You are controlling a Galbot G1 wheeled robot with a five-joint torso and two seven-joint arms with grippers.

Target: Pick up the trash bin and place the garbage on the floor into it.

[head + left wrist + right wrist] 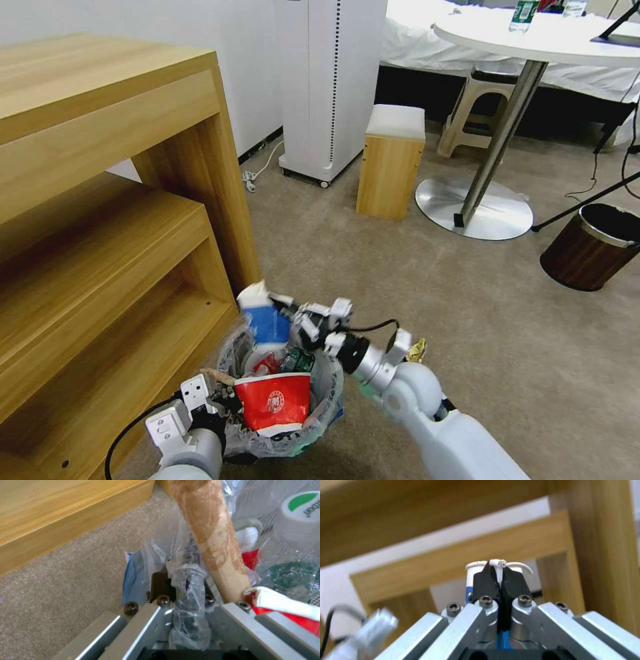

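The trash bin [328, 395], small and round with a translucent bag liner, sits low in front of me beside the wooden shelf. My left gripper [215, 412] is shut on the bin's near rim; in the left wrist view its fingers pinch the bag-covered rim [186, 600], with a blue bag edge [131, 577] alongside. Inside lie a red paper cup [273, 400], a wooden stick [210, 535] and a small bottle [297, 360]. My right gripper [293, 319] is shut on the rim of a blue paper cup [265, 319], held just above the bin's far edge; its fingers [483, 580] clamp the white rim [471, 573].
A wooden shelf unit [100, 233] stands close on the left. A gold wrapper [417, 349] lies on the beige floor [467, 300] by my right forearm. Farther off are a larger brown bin [590, 247], a wooden stool [390, 160], a round table's base [475, 210] and a white appliance [330, 87].
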